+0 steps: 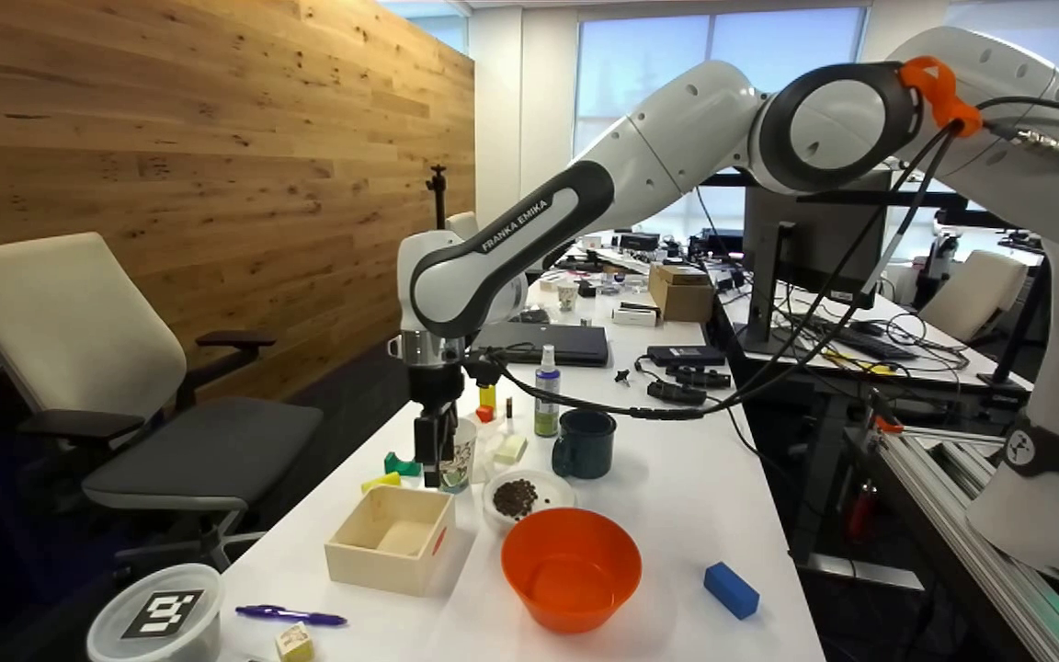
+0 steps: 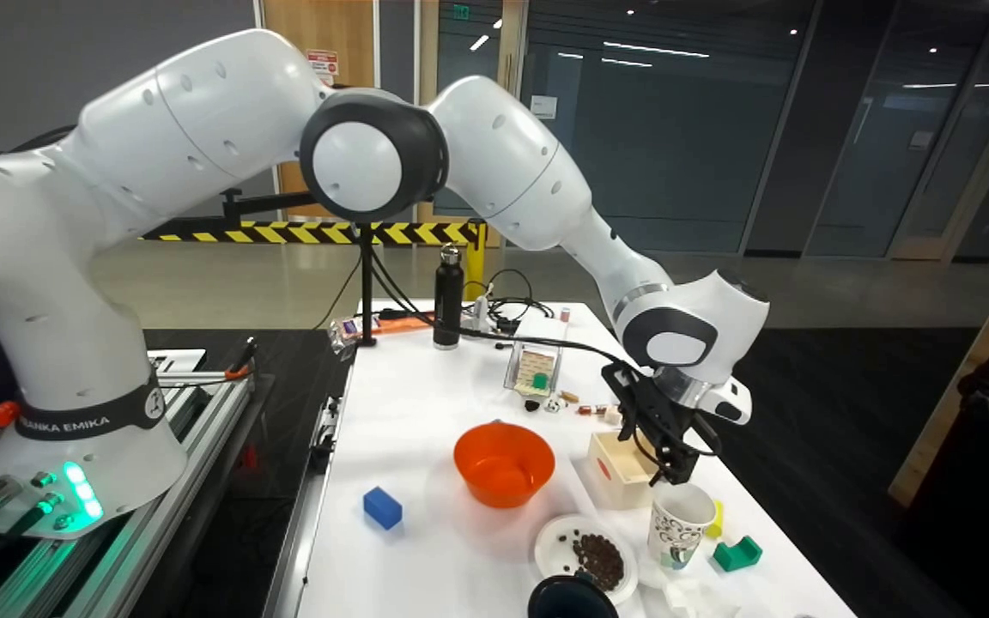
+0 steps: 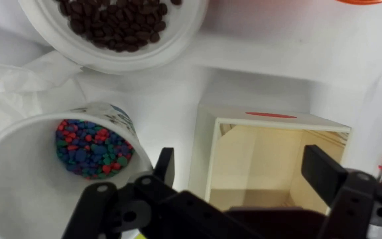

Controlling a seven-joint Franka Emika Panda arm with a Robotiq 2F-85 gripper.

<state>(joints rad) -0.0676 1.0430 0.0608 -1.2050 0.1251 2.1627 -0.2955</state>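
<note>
My gripper (image 3: 239,159) is open and holds nothing. In the wrist view its fingers are spread over the pale open box (image 3: 202,142), which has a red oval on one side. The left finger is close to a patterned paper cup (image 3: 22,169) with small red, blue and green bits inside; whether they touch I cannot tell. In an exterior view the gripper (image 1: 434,473) partly covers the cup (image 1: 462,460), behind the box (image 1: 373,565). In an exterior view the gripper (image 2: 670,475) is just above the cup (image 2: 675,532), beside the box (image 2: 627,493). No object shows inside the box.
A white dish (image 2: 551,549) of dark beans and an orange bowl (image 1: 571,570) stand near the box. A dark mug (image 1: 585,446), spray bottle (image 1: 546,395), blue block (image 1: 730,590) and green block (image 2: 737,554) are around. A purple pen (image 1: 290,615) lies near the edge.
</note>
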